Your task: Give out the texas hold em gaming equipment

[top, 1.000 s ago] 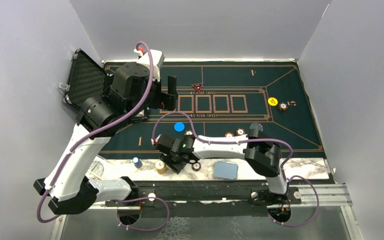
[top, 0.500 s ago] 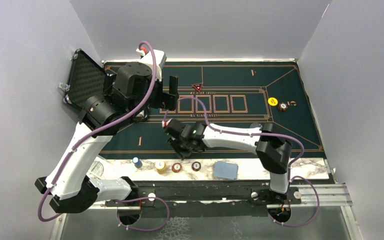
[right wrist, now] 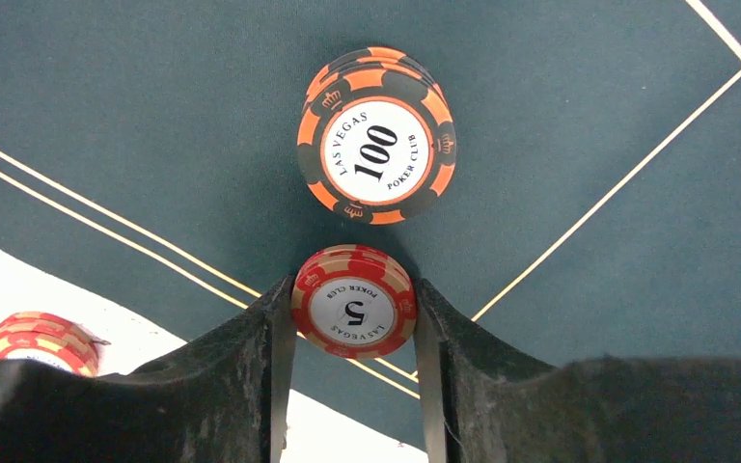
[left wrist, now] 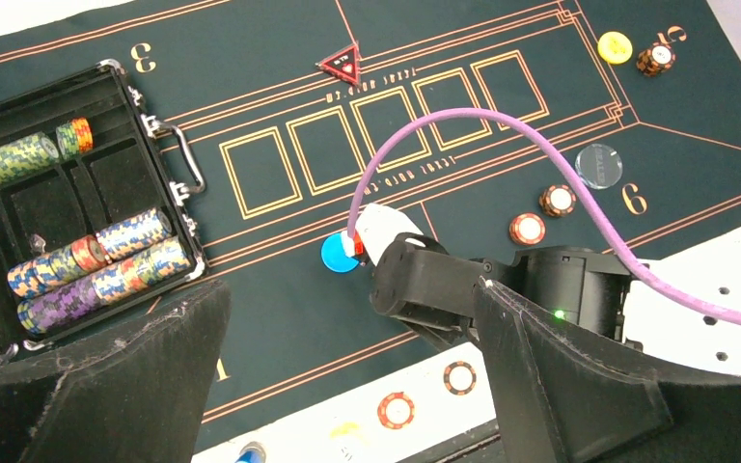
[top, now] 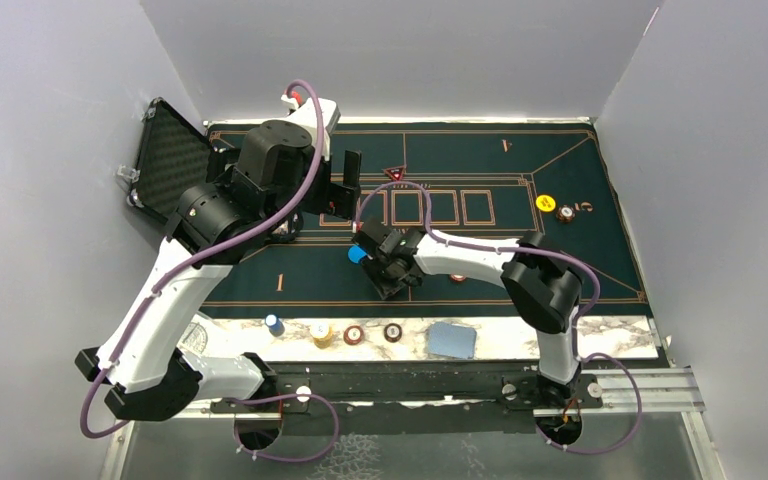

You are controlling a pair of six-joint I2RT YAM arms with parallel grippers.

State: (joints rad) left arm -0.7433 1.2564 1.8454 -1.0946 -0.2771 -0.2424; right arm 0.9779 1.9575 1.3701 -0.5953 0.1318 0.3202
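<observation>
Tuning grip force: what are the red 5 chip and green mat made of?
The red 5 chip looks like plastic or clay composite: matte striped edge, smooth printed label. The green mat looks like felt: dull, glare-free, printed orange lines.

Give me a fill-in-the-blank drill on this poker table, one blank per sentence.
1. The right claw grips red chips whose top face reads ___.
2. The orange-and-black chips beyond them read ___.
3. The left claw hangs ___, holding nothing.
4. The flat disc beside the right arm is coloured ___.
Missing words: 5; 100; open; blue.
</observation>
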